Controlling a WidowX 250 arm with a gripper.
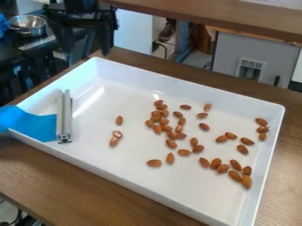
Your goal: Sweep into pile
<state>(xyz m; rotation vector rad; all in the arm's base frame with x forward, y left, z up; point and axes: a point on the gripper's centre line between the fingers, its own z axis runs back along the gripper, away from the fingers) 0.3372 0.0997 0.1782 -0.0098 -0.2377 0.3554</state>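
Oval brown almonds dot the smooth white tray, right of a grooved metal bar; the far-left gripper stands open-fingered.

Blue sheet, tray and arm, cut off at the edges.
The blue sheet leaves at left, the tray's near corner at bottom, the arm at top; some almonds partly hide others.

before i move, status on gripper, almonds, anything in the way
Gripper open, empty, by the upper-left corner of the tray in view. Almonds scattered, not piled. Metal bar and blue sheet at left end, possibly in the way.
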